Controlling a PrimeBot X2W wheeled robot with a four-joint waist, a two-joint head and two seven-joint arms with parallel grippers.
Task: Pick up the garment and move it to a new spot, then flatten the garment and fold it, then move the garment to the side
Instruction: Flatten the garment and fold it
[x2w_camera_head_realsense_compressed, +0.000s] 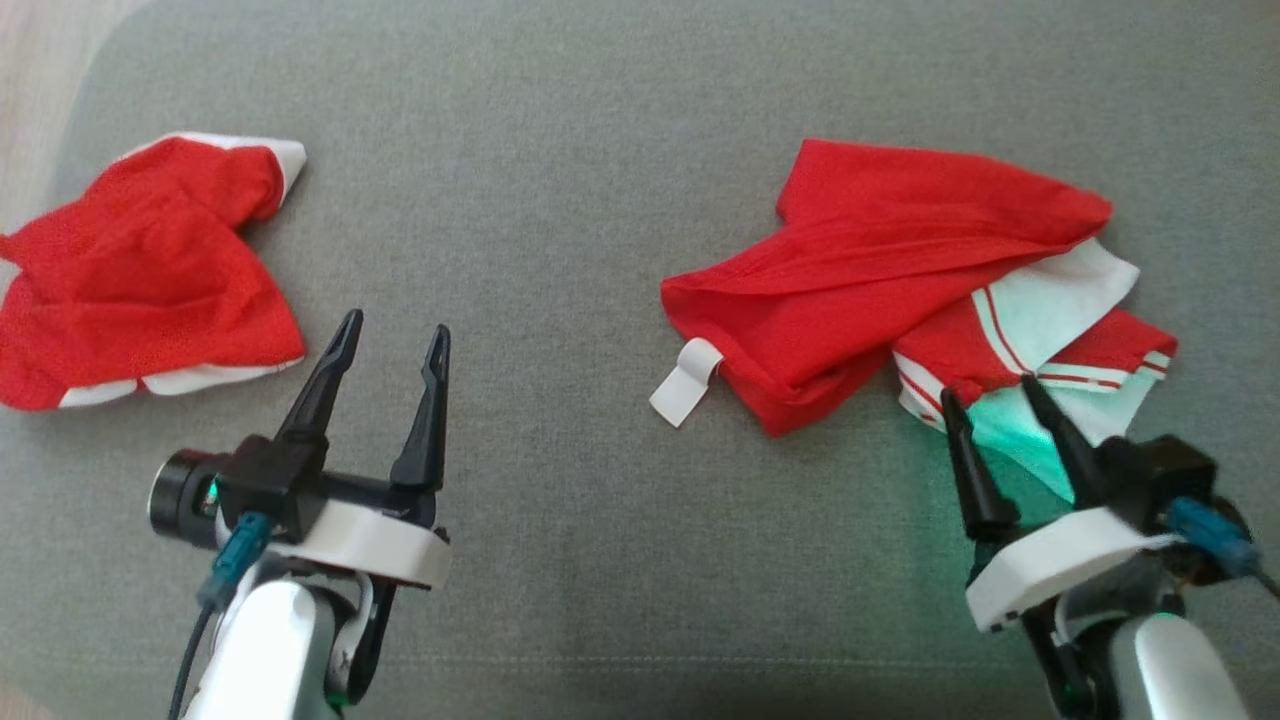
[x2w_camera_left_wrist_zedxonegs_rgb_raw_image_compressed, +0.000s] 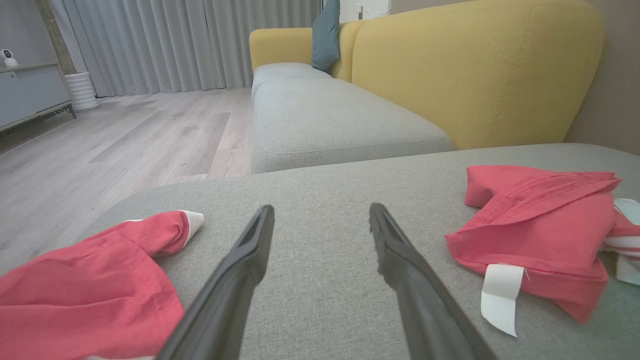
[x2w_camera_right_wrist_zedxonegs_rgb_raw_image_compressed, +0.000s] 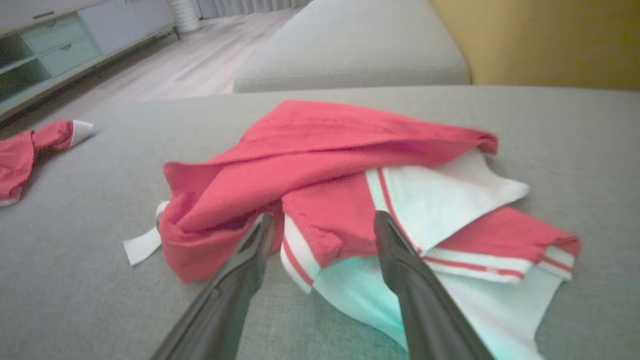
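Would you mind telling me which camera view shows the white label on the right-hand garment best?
The left wrist view: the white label is large, sharp and whole, at the red edge of the garment. The head view shows it whole but smaller, from above. The right wrist view shows it blurred, at the garment's left side.

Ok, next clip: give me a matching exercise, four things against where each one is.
Things:
1. left gripper
2. right gripper
3. white label
4. teal pillow

Places:
A. leaning against the yellow sofa back
B. open, fingertips at the near edge of the red-and-white garment
C. open, over bare grey seat
D. sticking out from that garment's red edge

Pairs: 1-C, 2-B, 3-D, 4-A.
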